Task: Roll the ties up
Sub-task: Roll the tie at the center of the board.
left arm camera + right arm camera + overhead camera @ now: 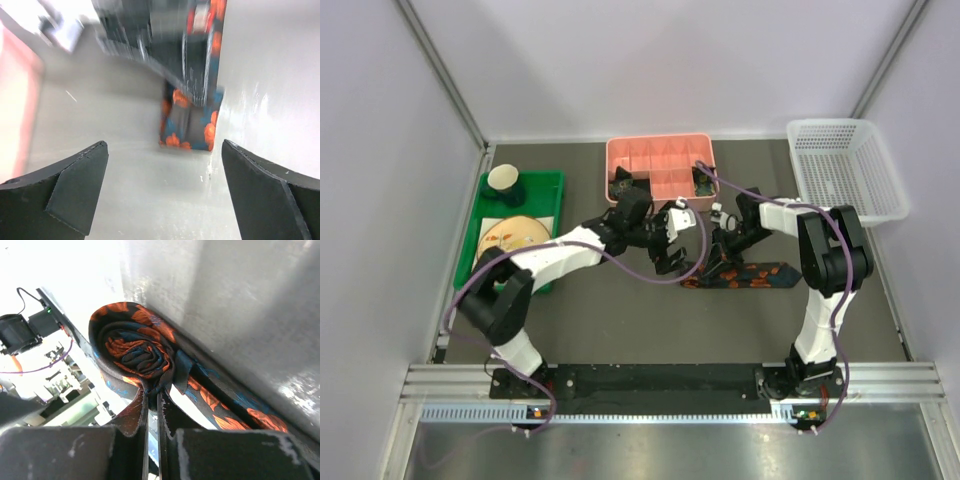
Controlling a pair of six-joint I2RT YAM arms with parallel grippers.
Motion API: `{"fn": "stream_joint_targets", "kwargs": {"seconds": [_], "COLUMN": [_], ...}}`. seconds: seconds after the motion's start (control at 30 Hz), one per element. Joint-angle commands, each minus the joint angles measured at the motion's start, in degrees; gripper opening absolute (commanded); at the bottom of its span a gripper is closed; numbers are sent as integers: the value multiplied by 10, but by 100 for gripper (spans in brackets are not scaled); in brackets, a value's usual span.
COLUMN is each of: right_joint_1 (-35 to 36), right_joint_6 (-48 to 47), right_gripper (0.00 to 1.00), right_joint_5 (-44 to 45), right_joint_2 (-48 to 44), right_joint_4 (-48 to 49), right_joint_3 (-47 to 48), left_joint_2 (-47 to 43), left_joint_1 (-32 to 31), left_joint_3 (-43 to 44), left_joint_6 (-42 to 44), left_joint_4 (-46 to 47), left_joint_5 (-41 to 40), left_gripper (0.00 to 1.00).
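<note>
Right gripper [152,399] pinches rolled tie [137,352]; pink tray [660,148] holds dark rolls [621,186].

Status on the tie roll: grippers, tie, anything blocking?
Right gripper shut on the tie; roll partly wound, tail flat on the table. Left gripper open, hovering short of the tie's rolled end. No obstruction seen near it.

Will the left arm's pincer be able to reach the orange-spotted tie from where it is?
Probably yes. The left pincer is open, and the end of the tie lies right ahead of it, with only bare table between them.
</note>
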Motion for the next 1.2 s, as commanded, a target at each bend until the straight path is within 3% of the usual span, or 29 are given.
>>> {"fn": "stream_joint_targets", "kwargs": {"seconds": [0.0, 0.03, 0.07, 0.17, 0.27, 0.33, 0.47, 0.6, 0.8, 0.93, 1.17], "right_joint_1": [11, 11, 12, 12, 16, 22, 30, 31, 32, 31, 31], "right_joint_6": [-9, -6, -3, 1, -1, -8, -9, -4, 0, 5, 16], "right_gripper": [0, 0, 0, 0, 0, 0, 0, 0, 0, 0, 0], "right_joint_5": [177, 184, 193, 217, 231, 246, 259, 267, 267, 264, 228], "right_joint_2": [30, 31, 31, 32, 28, 24, 19, 16, 22, 36, 53], "right_joint_4": [53, 53, 53, 52, 49, 51, 54, 62, 63, 59, 66], "right_joint_3": [6, 7, 8, 10, 9, 8, 4, -6, -6, -3, -4], "left_joint_2": [-72, -68, -47, 13, -9, -5, 47, 87, 140, 157, 175], "left_joint_1": [-8, -8, -7, -1, 10, 10, 13, 7, -10, -13, -31], "left_joint_3": [-73, -87, -87, 2, -68, -148, -158, -162, -149, -142, -120], "left_joint_6": [-76, -110, -122, -44, -88, -131, -183, -223, -199, -189, -184], "left_joint_4": [176, 215, 179, 31, 202, 380, 428, 504, 530, 530, 524], "left_joint_5": [23, 17, 12, 67, 93, 95, 65, 86, 98, 118, 91], "left_gripper": [99, 99, 99, 99, 99, 99, 99, 99, 99, 90, 62]}}
